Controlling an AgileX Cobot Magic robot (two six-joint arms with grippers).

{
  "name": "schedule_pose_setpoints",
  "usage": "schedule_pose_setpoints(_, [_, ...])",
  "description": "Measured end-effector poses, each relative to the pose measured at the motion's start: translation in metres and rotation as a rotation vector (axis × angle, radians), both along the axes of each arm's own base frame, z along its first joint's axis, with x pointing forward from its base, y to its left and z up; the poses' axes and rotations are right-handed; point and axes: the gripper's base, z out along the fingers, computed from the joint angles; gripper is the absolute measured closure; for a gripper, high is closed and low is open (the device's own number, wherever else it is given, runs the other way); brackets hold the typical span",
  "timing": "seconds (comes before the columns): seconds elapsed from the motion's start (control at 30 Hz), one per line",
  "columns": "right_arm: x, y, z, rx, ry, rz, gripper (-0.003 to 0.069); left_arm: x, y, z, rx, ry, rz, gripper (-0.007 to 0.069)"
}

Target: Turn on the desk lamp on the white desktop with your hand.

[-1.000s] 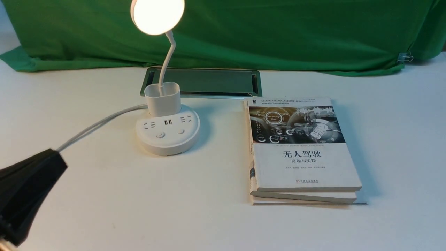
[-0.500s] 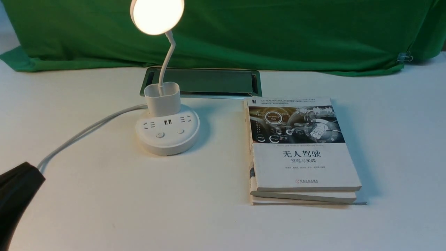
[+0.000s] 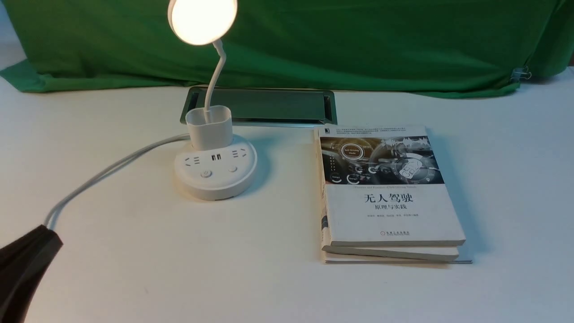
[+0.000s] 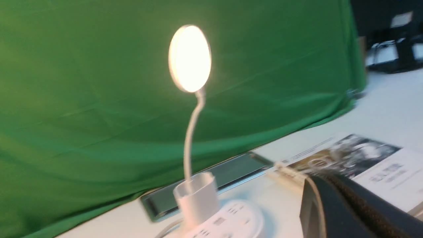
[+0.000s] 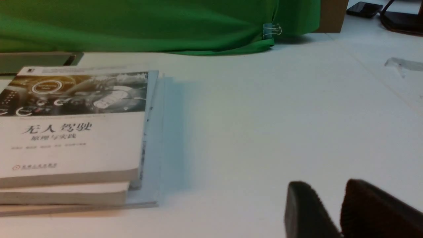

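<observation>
The desk lamp (image 3: 216, 172) stands on the white desktop (image 3: 148, 264), left of centre. Its round head (image 3: 202, 20) glows warm white above the thin neck and small cup. Two buttons (image 3: 206, 173) sit on the front of its round base, and its white cord (image 3: 112, 167) runs off to the left. My left gripper (image 3: 50, 237), the hand, is at the near left edge, shut and empty, well short of the base. In the left wrist view the lit lamp (image 4: 190, 59) is ahead of the left gripper (image 4: 313, 181). My right gripper (image 5: 325, 186) hovers over bare desktop, slightly open and empty.
A stack of books (image 3: 388, 202) lies to the right of the lamp. A silver-framed hatch (image 3: 269, 105) is set into the desk behind the lamp base. Green cloth (image 3: 341, 40) covers the back, with a binder clip (image 3: 520, 74) at its right end.
My left gripper has drawn back toward the near left corner, away from the lamp base. The lamp head is lit in all three frames.
</observation>
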Motion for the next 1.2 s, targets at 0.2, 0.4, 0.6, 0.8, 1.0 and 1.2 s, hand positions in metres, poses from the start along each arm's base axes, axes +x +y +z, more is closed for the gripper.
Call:
schedule_pose_setpoints(0.2, [0.000,0.000,0.000,0.000,0.001,0.000,0.0421,0.003,0.012,-0.034,-0.020,0.017,0.203,0.0603])
schedule_pose_setpoints(0.4, [0.000,0.000,0.000,0.000,0.001,0.000,0.0421,0.000,0.020,-0.034,-0.106,0.018,0.307,0.0603])
schedule_pose_setpoints(0.6, [0.000,0.000,0.000,0.000,0.001,0.000,0.0421,0.000,0.021,-0.042,-0.109,0.100,0.327,0.0603])
schedule_pose_setpoints(0.8, [0.000,0.000,0.000,0.000,0.001,0.000,0.0421,0.000,0.020,-0.058,-0.170,0.306,0.332,0.0603])
schedule_pose_setpoints(1.0, [0.000,0.000,0.000,0.000,0.001,0.000,0.0421,0.000,0.020,-0.059,-0.200,0.327,0.330,0.0603])
schedule_pose_setpoints(1.2, [0.000,0.000,0.000,0.000,0.001,0.000,0.0421,0.000,0.020,-0.059,-0.232,0.336,0.330,0.0603])
